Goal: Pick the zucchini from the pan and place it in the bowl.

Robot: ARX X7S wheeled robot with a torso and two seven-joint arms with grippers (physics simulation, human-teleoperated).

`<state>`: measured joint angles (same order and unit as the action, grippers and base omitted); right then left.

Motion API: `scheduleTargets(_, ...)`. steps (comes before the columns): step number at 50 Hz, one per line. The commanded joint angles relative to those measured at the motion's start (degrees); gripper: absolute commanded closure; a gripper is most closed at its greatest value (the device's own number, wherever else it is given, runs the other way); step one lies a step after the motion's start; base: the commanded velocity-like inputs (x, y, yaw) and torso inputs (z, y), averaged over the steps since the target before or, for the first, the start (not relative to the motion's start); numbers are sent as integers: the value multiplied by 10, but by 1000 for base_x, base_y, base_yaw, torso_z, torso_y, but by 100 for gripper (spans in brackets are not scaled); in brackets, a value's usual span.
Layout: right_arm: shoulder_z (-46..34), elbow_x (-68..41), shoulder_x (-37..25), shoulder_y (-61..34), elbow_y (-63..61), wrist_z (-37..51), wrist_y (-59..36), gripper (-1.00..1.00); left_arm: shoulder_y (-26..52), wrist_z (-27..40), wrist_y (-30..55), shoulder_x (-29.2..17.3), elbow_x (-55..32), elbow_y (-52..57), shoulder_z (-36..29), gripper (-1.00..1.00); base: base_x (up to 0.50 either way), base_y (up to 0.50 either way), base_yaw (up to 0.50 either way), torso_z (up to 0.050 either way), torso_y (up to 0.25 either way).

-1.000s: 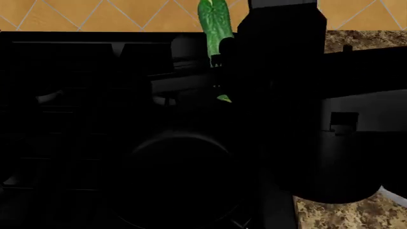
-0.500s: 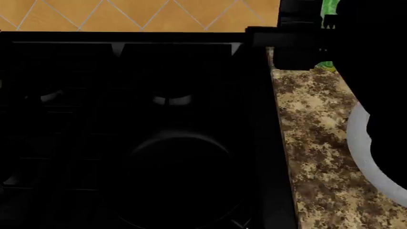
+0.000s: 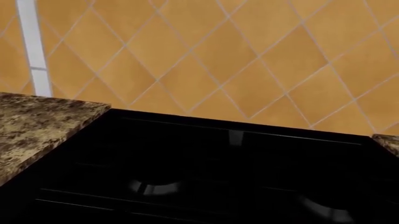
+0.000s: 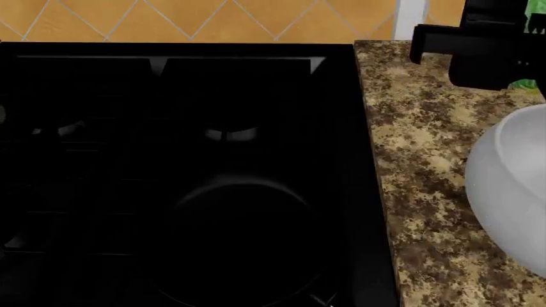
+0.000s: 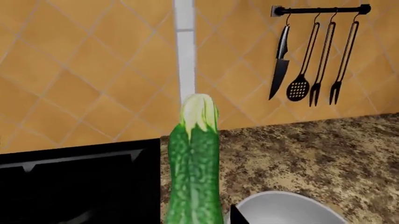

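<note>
The zucchini (image 5: 194,172) stands upright in my right gripper (image 5: 196,219), which is shut on its lower part; its pale tip points up. In the head view the dark right gripper (image 4: 503,54) hangs over the counter at the far right, just behind the white bowl (image 4: 512,185), and bits of the green zucchini (image 4: 522,84) show at its edge. The bowl's rim (image 5: 287,207) also appears beside the zucchini in the right wrist view. The black pan (image 4: 243,185) sits dimly on the stovetop, with nothing visible in it. My left gripper is out of view.
A black stovetop (image 4: 171,128) fills the left and middle. Speckled granite counter (image 4: 418,160) runs on its right, with another stretch (image 3: 37,126) on its left. An orange tiled wall (image 3: 218,60) stands behind. A rack of utensils (image 5: 318,56) hangs on the wall.
My right arm has carried the zucchini rightward, from above the stove to over the counter behind the bowl. The bowl, earlier mostly covered by the arm, now shows.
</note>
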<state>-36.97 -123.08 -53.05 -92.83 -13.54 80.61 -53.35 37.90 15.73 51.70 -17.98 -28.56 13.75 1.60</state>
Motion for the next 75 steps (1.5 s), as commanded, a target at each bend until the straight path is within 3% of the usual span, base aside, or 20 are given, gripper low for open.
scheduleTargets(1, 4, 9, -25, -1, -7, 3, -6, 100, 1, -1, -5, 0, -1, -2, -5, -100, 0, 0, 0, 0, 0)
scheduleTargets(41, 19, 57, -111, 91, -64, -9, 55, 100, -6, -3, -21, -5, -6, -14, -7, -100, 0, 0, 0, 0, 0)
scheduleTargets(75, -3, 147, -102, 110, -28, -36, 54, 100, -13, -2, -36, -5, -4, -28, -17, -100, 0, 0, 0, 0, 0)
